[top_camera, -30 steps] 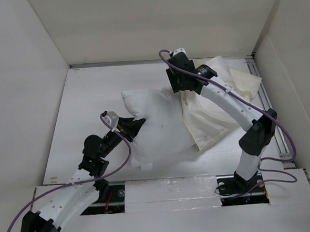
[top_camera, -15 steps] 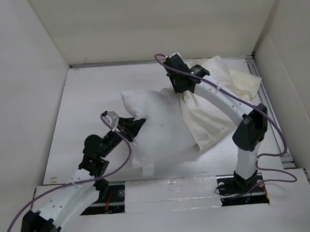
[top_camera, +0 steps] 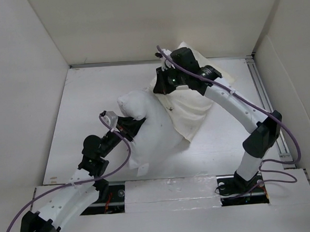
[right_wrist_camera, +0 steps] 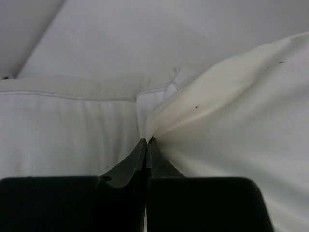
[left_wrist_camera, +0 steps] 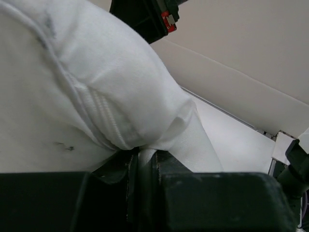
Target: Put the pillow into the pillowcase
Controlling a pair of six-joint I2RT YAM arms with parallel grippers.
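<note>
The plump white pillow [top_camera: 153, 132] lies mid-table, and its right end sits inside the mouth of the cream pillowcase [top_camera: 191, 111]. My left gripper [top_camera: 136, 125] is shut on a fold at the pillow's left edge. In the left wrist view white pillow fabric [left_wrist_camera: 96, 87] bunches out of the closed left gripper [left_wrist_camera: 145, 157]. My right gripper [top_camera: 164, 90] is at the back of the pillow, shut on the pillowcase's raised edge. In the right wrist view the right gripper [right_wrist_camera: 147, 141] pinches the cream pillowcase [right_wrist_camera: 231, 106], with the pillow [right_wrist_camera: 67, 130] to its left.
White walls enclose the table [top_camera: 91, 99] on the left, back and right. A metal rail [top_camera: 267, 101] runs along the right side. Both arm bases stand at the near edge.
The right gripper shut on the pillowcase edge, then lifted and pulled it left, dragging the case off the back right corner. The pillow shifted slightly left. The left gripper kept its grip.
</note>
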